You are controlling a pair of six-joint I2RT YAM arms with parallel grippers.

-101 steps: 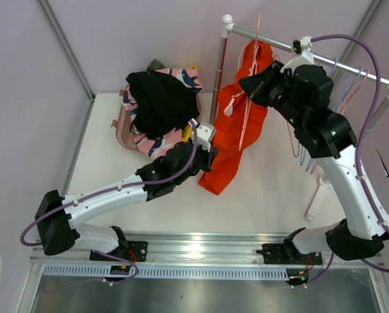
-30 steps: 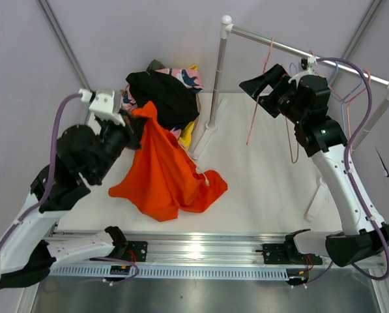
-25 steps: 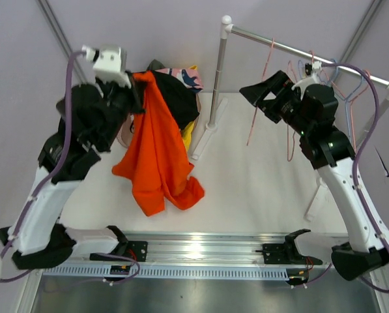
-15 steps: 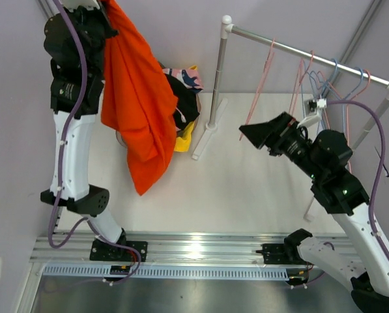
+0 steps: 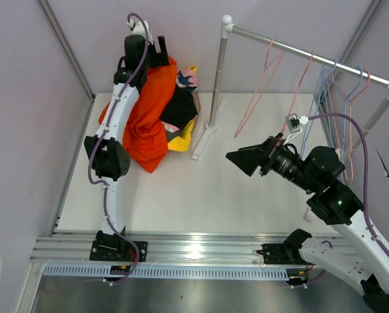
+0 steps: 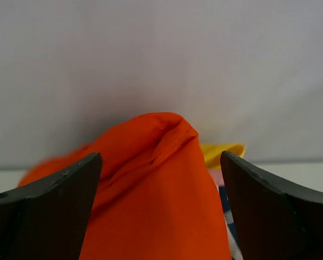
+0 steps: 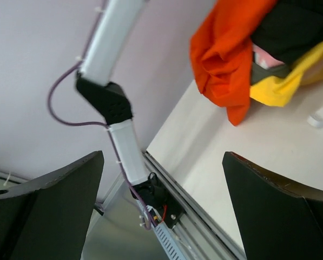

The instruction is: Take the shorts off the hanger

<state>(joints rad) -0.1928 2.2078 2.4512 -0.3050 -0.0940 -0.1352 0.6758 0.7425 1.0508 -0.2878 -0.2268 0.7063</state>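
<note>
At the lower right of the top view, the right gripper (image 5: 241, 158) hangs above the table (image 5: 246, 202). Its fingers are spread wide with nothing between them, as the right wrist view (image 7: 162, 157) confirms. Just beyond it, the hangers (image 5: 331, 85) on the rail (image 5: 292, 45) all look bare, so the task seems nearly finished.

In the upper left, the orange shorts (image 5: 142, 127) are draped over the pile of shorts (image 5: 180, 111), with their near edge spilling toward the table. The left arm's forearm runs right across this cloth. The likely trouble is a fold catching on the arm or on a finger when it pulls away, which would drag the shorts off the heap.

Farthest back, the left gripper (image 5: 156, 53) is poised over the top of the pile. In the left wrist view (image 6: 157, 157) its fingers stand far apart and grip nothing. The orange shorts (image 6: 150, 206) bulge up between and just beyond them; whether cloth touches either finger cannot be told.
</note>
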